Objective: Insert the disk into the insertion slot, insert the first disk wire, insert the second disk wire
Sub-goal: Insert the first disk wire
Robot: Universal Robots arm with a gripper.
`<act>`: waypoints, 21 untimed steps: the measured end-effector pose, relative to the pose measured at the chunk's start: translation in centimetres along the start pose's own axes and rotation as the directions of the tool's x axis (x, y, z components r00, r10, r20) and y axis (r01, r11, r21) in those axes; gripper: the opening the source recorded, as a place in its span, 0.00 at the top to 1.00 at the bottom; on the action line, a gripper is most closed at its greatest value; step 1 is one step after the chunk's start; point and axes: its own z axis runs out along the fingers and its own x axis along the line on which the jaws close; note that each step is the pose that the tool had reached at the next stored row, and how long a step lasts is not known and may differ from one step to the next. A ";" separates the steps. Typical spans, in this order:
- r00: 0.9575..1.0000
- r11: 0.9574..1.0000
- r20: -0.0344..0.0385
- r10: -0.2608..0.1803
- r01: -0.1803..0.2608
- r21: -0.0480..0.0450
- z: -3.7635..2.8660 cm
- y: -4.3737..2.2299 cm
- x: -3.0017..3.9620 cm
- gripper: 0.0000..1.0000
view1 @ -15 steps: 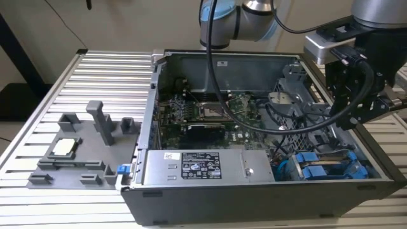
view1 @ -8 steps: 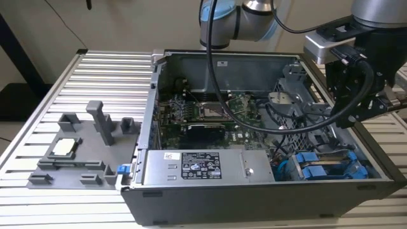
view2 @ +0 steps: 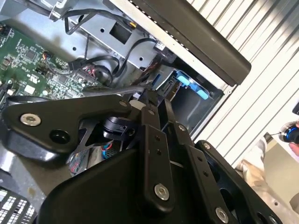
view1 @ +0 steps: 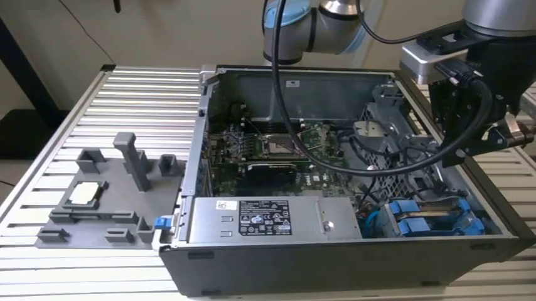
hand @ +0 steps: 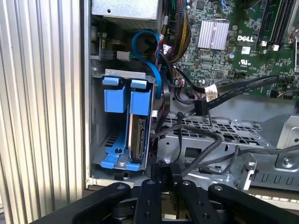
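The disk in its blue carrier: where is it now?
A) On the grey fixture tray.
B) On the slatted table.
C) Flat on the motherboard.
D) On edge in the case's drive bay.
D: in the first wrist view the disk stands on edge inside the metal drive bay.

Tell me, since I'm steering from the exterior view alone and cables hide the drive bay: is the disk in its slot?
Observer: Yes. In the first wrist view the disk stands on edge in the bay, framed by its blue carrier.
Operator: Anything plugged into it?
Observer: Its connector edge looks bare. A black plug hangs apart from it, above the metal cage.
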 end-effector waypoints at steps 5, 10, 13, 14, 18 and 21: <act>1.000 1.000 -0.003 -0.001 0.001 -0.001 0.05 -0.01 -0.01 0.81; 1.000 1.000 -0.011 -0.004 0.004 -0.018 0.27 -0.30 0.46 0.81; 1.000 1.000 -0.010 -0.004 0.004 -0.028 0.45 -0.43 1.08 0.81; 1.000 0.999 -0.010 -0.005 0.004 -0.031 0.51 -0.48 1.30 0.81; 1.000 0.999 -0.010 -0.006 0.005 -0.050 0.75 -0.81 1.92 0.81; 1.000 0.998 -0.007 -0.007 0.006 -0.069 0.99 -1.00 2.11 0.81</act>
